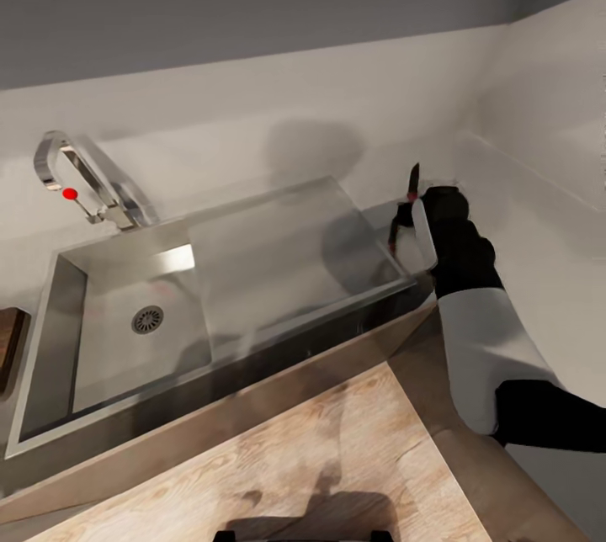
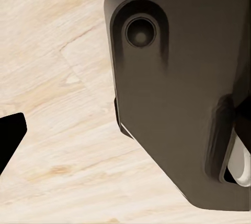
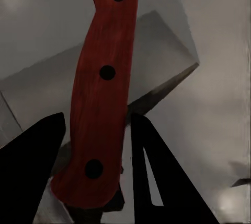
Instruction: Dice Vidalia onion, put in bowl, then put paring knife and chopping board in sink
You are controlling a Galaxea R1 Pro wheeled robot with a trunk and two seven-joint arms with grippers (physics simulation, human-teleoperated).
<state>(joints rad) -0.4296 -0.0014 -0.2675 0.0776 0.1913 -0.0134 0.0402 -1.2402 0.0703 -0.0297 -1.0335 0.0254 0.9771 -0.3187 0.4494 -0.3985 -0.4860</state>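
Note:
My right gripper (image 1: 407, 220) is shut on the paring knife (image 1: 414, 178), holding it over the right end of the sink's drainboard (image 1: 286, 247) with the dark blade pointing up. In the right wrist view the red three-rivet handle (image 3: 102, 93) sits clamped between the dark fingers (image 3: 36, 151) of that gripper (image 3: 97, 130). The sink (image 1: 50, 306) has a bare basin with a round drain (image 1: 147, 320) and a chrome faucet (image 1: 84, 176) with a red knob. A brown sliver of the chopping board (image 1: 8, 344) shows at the far left edge. The onion and bowl are out of view.
The pale countertop (image 1: 539, 222) runs right of the sink into a wall corner. Light wooden floor (image 1: 337, 458) lies below the counter's front edge. In the left wrist view a dark part of the robot's body (image 2: 178, 88) hangs over the wooden floor (image 2: 57, 78).

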